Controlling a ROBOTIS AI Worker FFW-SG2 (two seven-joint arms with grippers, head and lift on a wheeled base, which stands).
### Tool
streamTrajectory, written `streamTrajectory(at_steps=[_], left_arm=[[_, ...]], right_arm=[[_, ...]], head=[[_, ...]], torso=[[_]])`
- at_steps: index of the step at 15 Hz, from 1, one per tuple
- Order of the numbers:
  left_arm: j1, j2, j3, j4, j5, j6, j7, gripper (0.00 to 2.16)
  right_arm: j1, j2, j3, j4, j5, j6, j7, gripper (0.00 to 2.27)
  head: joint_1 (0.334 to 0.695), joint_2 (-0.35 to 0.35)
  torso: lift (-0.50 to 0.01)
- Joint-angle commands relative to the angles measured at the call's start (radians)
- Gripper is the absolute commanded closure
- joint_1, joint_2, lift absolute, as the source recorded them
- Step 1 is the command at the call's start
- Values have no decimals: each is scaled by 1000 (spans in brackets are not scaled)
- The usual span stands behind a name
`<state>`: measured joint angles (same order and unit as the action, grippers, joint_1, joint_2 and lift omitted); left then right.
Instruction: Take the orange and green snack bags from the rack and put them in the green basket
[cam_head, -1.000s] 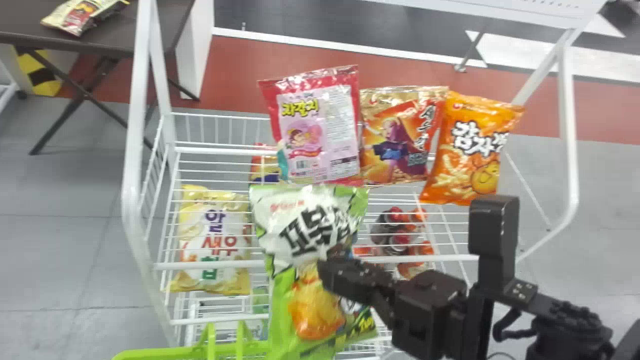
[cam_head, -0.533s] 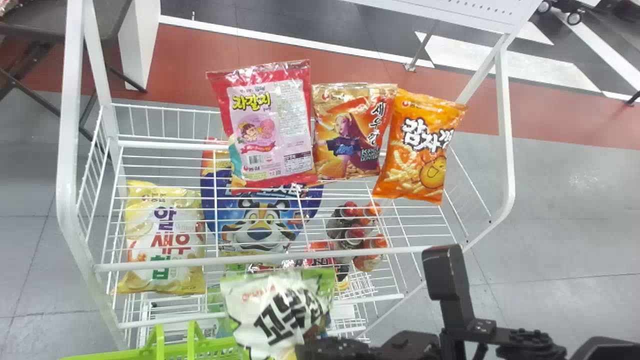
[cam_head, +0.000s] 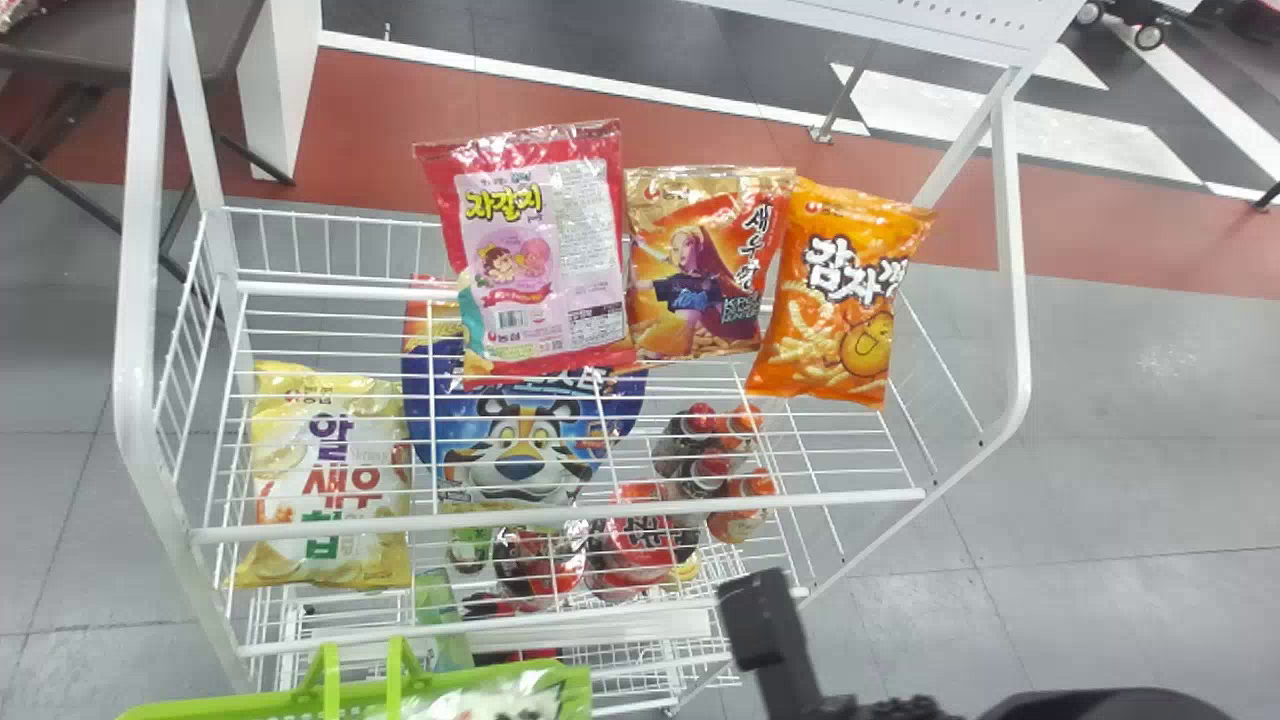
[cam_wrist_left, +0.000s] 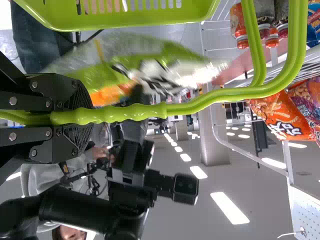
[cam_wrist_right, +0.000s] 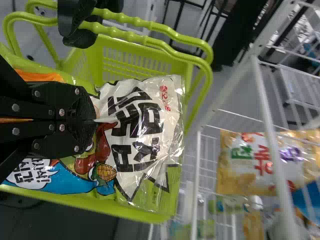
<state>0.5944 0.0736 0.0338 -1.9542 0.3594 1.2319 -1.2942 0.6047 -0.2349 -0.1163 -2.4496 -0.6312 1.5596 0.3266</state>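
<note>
Basket: it is green, and its rim (cam_head: 250, 700) is at the lower left of the head frame.
Handle: the left tool (cam_wrist_left: 82, 121) is pinched narrow around the handle (cam_wrist_left: 140, 111) of the basket, so I think it keeps the basket steady.
Green snack bag: the right tool (cam_wrist_right: 92, 120) has its fingers closed on this bag (cam_wrist_right: 142, 125), and the bag is over the mouth of the basket. How deep it goes inside, I cannot tell.
Orange snack bag: this one (cam_head: 840, 300) is on the rack (cam_head: 560, 515), right of centre in the upper half of the head frame, just beside a gold and orange bag (cam_head: 705, 265).
Step in hand: in my judgement, it is the placing of the green snack bag.
Next move: the bag should go fully within the rim, then the right tool must widen and come out without pulling it. The handle could catch the bag. After this, the orange snack bag calls for a similar grasp.
</note>
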Motion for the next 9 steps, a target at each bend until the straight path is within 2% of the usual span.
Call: streamTrajectory(at_steps=[1, 3, 4, 9], left_arm=[[2, 0, 2, -3, 1, 1, -4, 1997], [7, 0, 2, -5, 3, -2, -8, 1997], [7, -2, 0, -6, 3, -2, -10, 1997], [15, -2, -2, -12, 3, -5, -10, 1997]], right_arm=[[-28, 9, 84, 75, 41, -54, -1, 2246], [-49, 19, 141, 133, 91, -146, -6, 2246], [-62, 26, 179, 162, 140, -195, -9, 2246], [-120, 45, 244, 281, 160, -204, -3, 2246]], head=[[695, -350], [695, -350], [695, -303], [695, -179]], torso=[[0], [0], [0], [0]])
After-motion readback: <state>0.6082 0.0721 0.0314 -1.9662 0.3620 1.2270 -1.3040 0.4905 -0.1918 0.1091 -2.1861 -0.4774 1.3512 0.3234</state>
